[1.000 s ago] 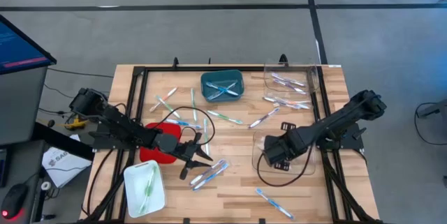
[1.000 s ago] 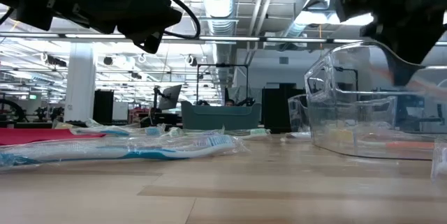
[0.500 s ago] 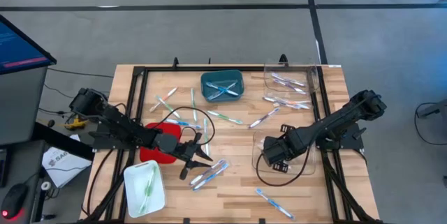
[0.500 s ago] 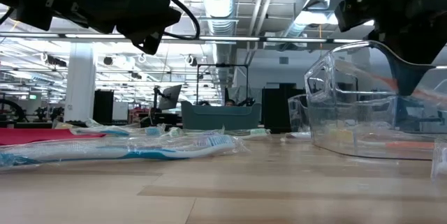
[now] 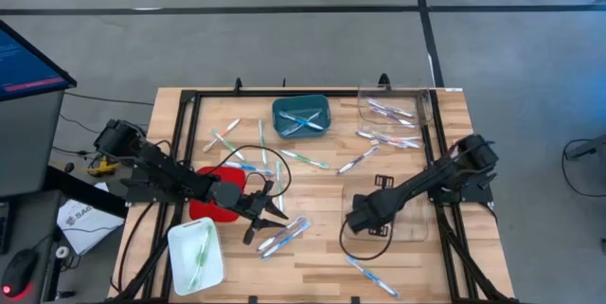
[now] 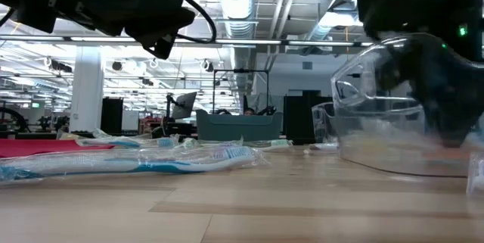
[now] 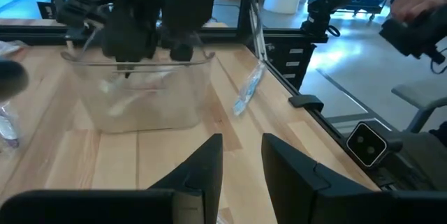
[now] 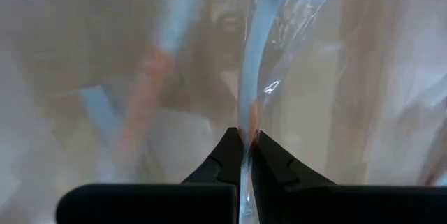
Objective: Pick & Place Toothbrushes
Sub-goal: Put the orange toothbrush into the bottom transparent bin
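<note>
Toothbrushes lie scattered over the wooden table: some in a teal bin [image 5: 301,117], green ones in a white tray [image 5: 196,252], a few [image 5: 284,236] just by my left gripper [image 5: 268,217], and one [image 5: 371,276] near the near edge. My left gripper is open and hovers above the table beside the red tray [image 5: 210,200]. My right gripper [image 5: 358,217] is shut on a wrapped toothbrush in a clear plastic container [image 5: 393,219]. Blurred orange-red and blue toothbrushes show inside that container in the right wrist view. My right gripper [image 8: 242,155] pinches a light-blue toothbrush in clear wrapping between its two fingers, which lie close together on either side of it. In the low view the container [image 6: 393,133] rests on the table.
A second clear container [image 5: 398,107] with toothbrushes stands at the far right corner. Black rails [image 5: 185,143] frame the table on both sides. Loose black cables loop near the red tray [image 5: 270,167] and beside the first container [image 5: 365,245]. Bare wood shows in the table's middle.
My right arm has come down and moved toward the table's near-left, so its gripper now stands lower in the clear container. In the low view it now covers the container's upper part. The left arm has kept still.
</note>
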Robot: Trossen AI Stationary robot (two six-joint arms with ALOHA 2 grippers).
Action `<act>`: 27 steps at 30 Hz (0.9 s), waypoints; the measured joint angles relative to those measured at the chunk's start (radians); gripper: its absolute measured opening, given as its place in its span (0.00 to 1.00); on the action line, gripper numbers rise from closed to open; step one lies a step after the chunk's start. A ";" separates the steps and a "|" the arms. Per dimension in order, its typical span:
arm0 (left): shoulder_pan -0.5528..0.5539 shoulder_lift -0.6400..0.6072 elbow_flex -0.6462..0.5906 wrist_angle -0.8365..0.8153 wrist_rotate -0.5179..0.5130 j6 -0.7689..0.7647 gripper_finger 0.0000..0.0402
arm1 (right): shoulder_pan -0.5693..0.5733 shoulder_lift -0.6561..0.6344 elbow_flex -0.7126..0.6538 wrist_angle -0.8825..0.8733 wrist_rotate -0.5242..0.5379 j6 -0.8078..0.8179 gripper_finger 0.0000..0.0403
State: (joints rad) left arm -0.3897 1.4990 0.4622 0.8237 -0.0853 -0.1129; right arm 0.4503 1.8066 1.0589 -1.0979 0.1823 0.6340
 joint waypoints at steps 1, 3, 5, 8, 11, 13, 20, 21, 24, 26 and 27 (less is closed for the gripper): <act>0.000 0.000 0.000 0.000 0.000 0.000 0.23 | 0.000 0.016 0.000 -0.003 -0.004 0.006 0.01; 0.000 0.000 0.000 0.000 0.000 0.000 0.23 | 0.001 0.039 0.001 -0.002 -0.020 0.017 0.01; 0.000 0.000 0.000 0.000 0.000 0.001 0.23 | 0.005 0.049 0.001 0.000 -0.030 0.018 0.01; 0.000 0.000 0.000 0.000 0.000 0.001 0.23 | 0.008 0.044 0.001 0.005 -0.031 0.014 0.01; 0.000 0.000 0.000 0.000 0.000 0.001 0.23 | 0.008 0.009 0.002 0.009 -0.029 0.011 0.01; 0.000 0.000 0.000 0.000 0.000 0.002 0.23 | 0.008 -0.015 0.002 0.015 -0.027 -0.009 0.01; 0.000 0.000 0.000 0.000 0.000 0.002 0.23 | -0.002 -0.081 0.002 0.016 -0.002 -0.055 0.04; 0.000 0.000 0.000 0.000 0.000 0.002 0.23 | -0.004 -0.084 0.002 0.007 -0.001 -0.056 0.04; 0.000 0.000 0.000 0.000 0.000 0.002 0.23 | -0.015 -0.085 0.002 -0.020 0.001 -0.059 0.04; 0.000 0.000 0.000 0.000 0.000 0.002 0.23 | -0.019 -0.085 0.002 -0.024 0.003 -0.075 0.03; 0.000 0.000 0.000 0.000 0.000 0.002 0.23 | -0.022 -0.085 0.002 -0.024 0.003 -0.089 0.02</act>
State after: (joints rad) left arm -0.3897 1.4990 0.4620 0.8235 -0.0853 -0.1112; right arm 0.4282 1.7214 1.0607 -1.1215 0.1848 0.5454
